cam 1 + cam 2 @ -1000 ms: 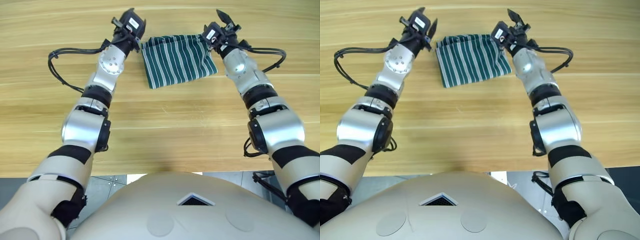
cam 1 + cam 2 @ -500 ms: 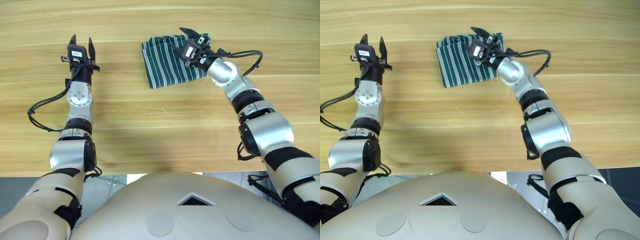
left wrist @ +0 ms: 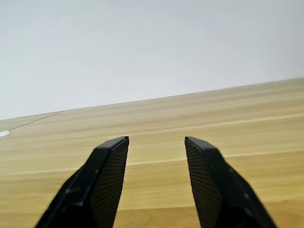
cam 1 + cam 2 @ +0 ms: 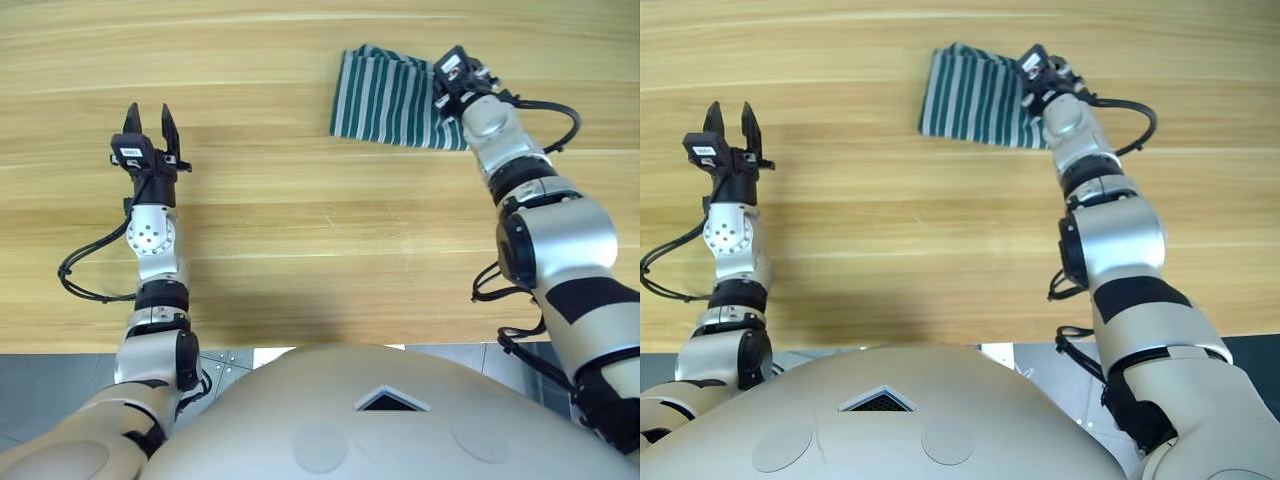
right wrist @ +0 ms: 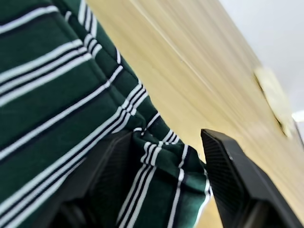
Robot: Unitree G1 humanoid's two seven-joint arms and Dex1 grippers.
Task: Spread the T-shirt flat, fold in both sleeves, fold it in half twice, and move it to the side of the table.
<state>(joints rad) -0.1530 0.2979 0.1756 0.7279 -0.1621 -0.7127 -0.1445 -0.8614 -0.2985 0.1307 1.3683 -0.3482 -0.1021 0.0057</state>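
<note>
the folded dark green t-shirt with white stripes (image 4: 390, 98) lies in the upper right of the left eye view, flat on the pale wooden table (image 4: 300, 230). its long axis runs roughly across the frame, dipping a little toward the right.

the right gripper (image 4: 452, 80) sits on the t-shirt's right edge. in the right wrist view its two black fingers (image 5: 232, 175) stand either side of a bunched fold of striped cloth that fills the gap, so it looks clamped on that edge. the bulk of the cloth lies to the left of this pincer in the frame, so any further pull to the right would likely trail the bundle behind it. the right arm is the nearer one by far.

the left gripper (image 4: 147, 110) hovers at middle left over bare wood, well apart from the t-shirt, its jaws partly open and holding nothing.

half a second ago the t-shirt lay nearer the top centre with the right gripper over its middle. now the bundle sits further right and is turned slightly. the left gripper has dropped lower in the frame.
</note>
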